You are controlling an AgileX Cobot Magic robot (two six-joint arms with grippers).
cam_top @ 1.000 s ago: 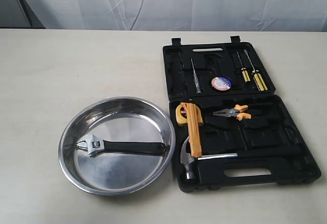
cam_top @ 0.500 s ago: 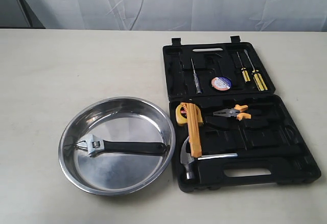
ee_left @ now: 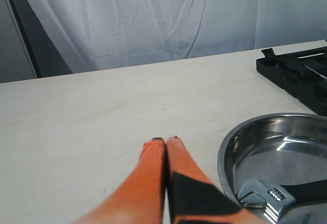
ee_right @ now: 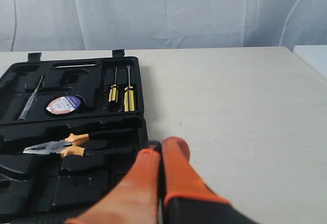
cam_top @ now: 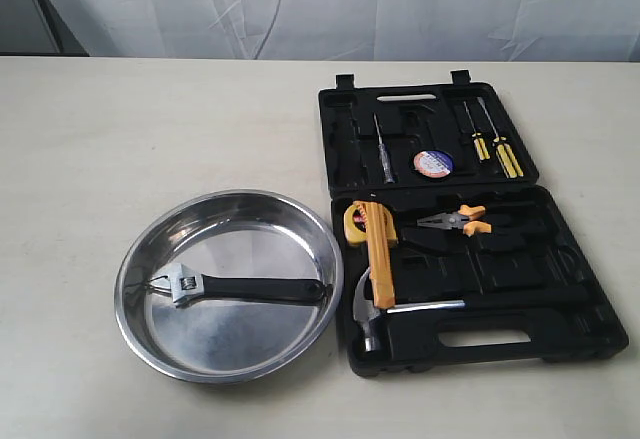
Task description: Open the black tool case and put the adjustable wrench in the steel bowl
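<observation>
The black tool case [cam_top: 520, 289] lies open on the right of the table, lid flat behind its base. The adjustable wrench [cam_top: 245, 287] rests inside the steel bowl [cam_top: 150, 344], silver head to the left, black handle to the right. In the left wrist view my left gripper [ee_left: 165, 141] is shut and empty over bare table, beside the steel bowl [ee_left: 230, 142] and the adjustable wrench [ee_left: 268, 197]. In the right wrist view my right gripper [ee_right: 162, 146] is shut and empty, just off the edge of the black tool case [ee_right: 76, 183]. Neither gripper shows in the exterior view.
The case holds orange-handled pliers [cam_top: 455, 221], a hammer [cam_top: 372, 311], a yellow tape measure [cam_top: 372, 234], a roll of tape [cam_top: 433, 163] and screwdrivers [cam_top: 498, 149]. A white curtain [cam_top: 330, 9] hangs behind the table.
</observation>
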